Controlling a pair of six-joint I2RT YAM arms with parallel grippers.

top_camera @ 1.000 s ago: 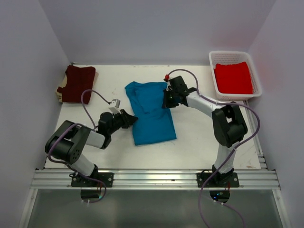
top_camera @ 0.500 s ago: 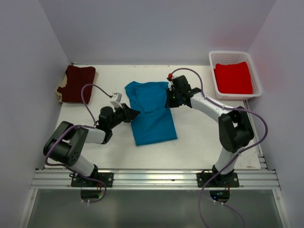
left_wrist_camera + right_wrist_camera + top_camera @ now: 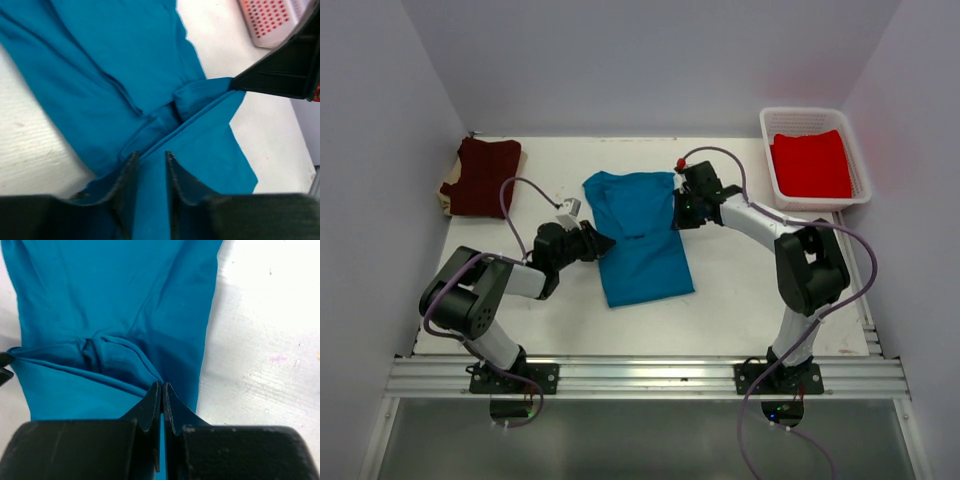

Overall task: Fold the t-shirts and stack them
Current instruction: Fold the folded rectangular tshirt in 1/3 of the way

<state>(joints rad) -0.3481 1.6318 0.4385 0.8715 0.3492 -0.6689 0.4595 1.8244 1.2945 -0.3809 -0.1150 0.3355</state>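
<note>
Both arms stretch low across the table (image 3: 750,300) from opposite sides of the teal-blue t-shirt (image 3: 645,262), which lies at its middle. The left gripper (image 3: 604,243) pinches a fold at the shirt's left edge — the right gripper (image 3: 677,213), clamped tight, nips the right edge.

Teal t-shirt (image 3: 640,255): soft matt cloth, creased. Maroon t-shirt (image 3: 480,178) and red t-shirt (image 3: 810,165): same matt cloth. Basket (image 3: 817,204): white plastic mesh. Table (image 3: 750,290): white, matt, scuffed. Front rail (image 3: 650,378): bare metal.

Left claw (image 3: 151,156) pinching narrowly — right claw (image 3: 161,386) pressed shut.
</note>
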